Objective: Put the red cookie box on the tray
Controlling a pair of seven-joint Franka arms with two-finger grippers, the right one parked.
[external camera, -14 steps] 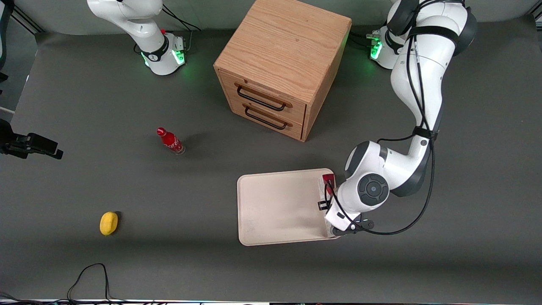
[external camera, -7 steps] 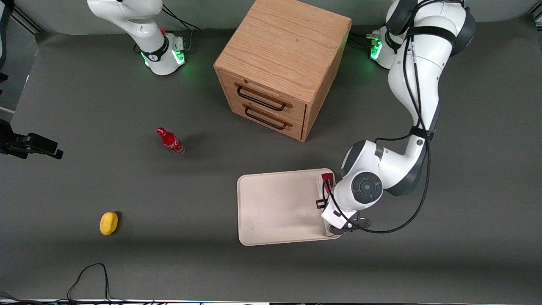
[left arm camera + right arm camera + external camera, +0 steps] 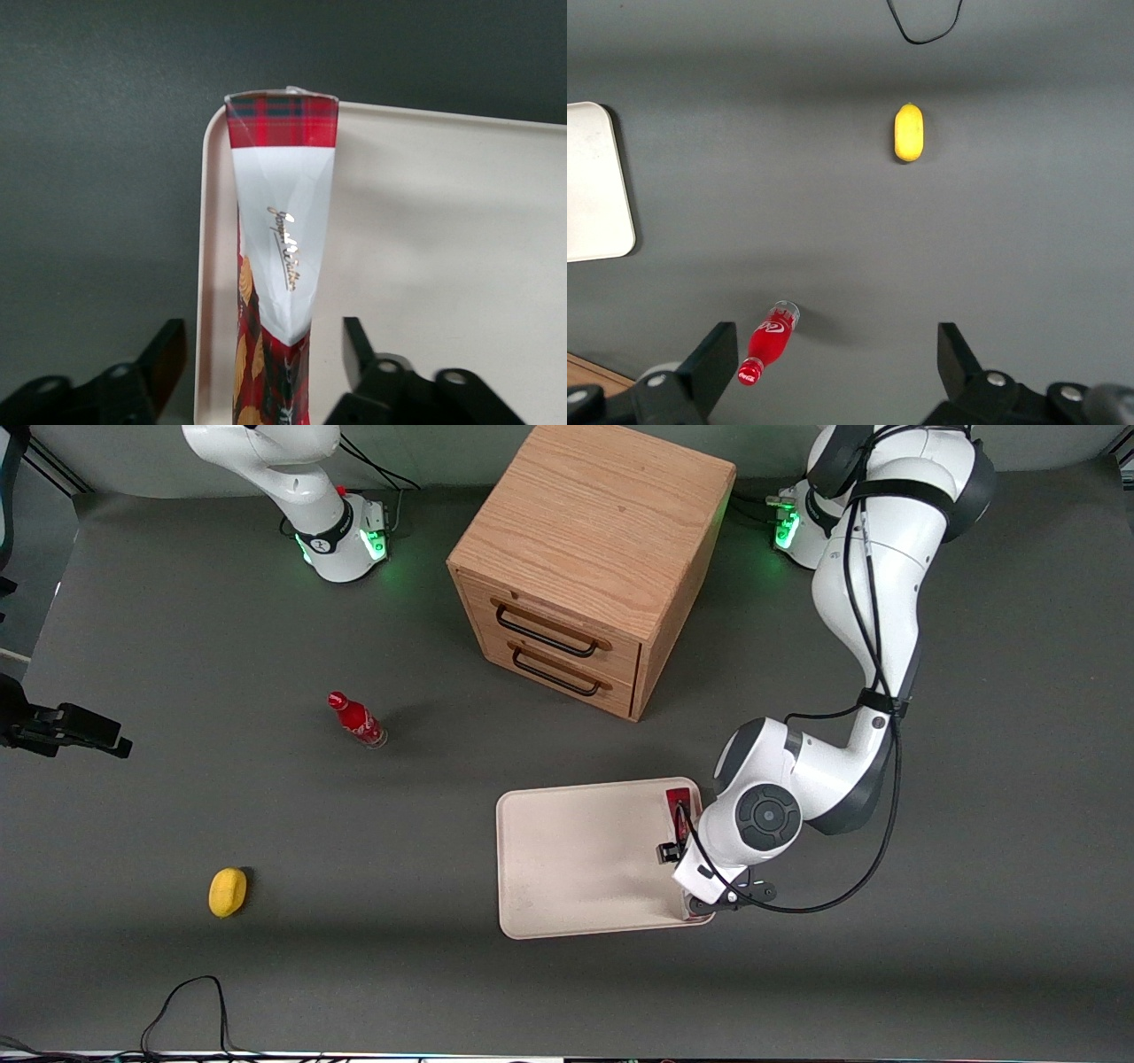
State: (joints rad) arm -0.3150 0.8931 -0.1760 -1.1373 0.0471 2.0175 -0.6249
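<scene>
- The red cookie box [image 3: 282, 221] lies on the tray [image 3: 425, 266], along the short side toward the working arm's end of the desk [image 3: 266, 957]. Its tartan end reaches the tray's rounded corner. It sits tight by the rim, which leaves most of the tray floor bare.
- In the wrist view the box looks narrow and tall, as if on a slim side rather than its broad face. I cannot tell this for sure, nor whether its long edge leans on the rim.
- The claw [image 3: 263, 332] hangs straight above the box, released. Its fingers [image 3: 168, 350] stand wide on either side of the carton, with a clear gap at each. That spread suggests the box is let go and rests on its own weight.
- In the front view the arm's wrist covers most of the box, and only the dark-red end [image 3: 680, 802] peeks out.
- By my judgement the placing is all but done. What remains is a clean lift away, without a finger catching the carton.
- The wooden drawer cabinet [image 3: 585, 567] stands farther from the front camera than the tray. A small red bottle [image 3: 356, 720] and a yellow object [image 3: 228, 891] lie well apart, toward the parked arm's end.
</scene>
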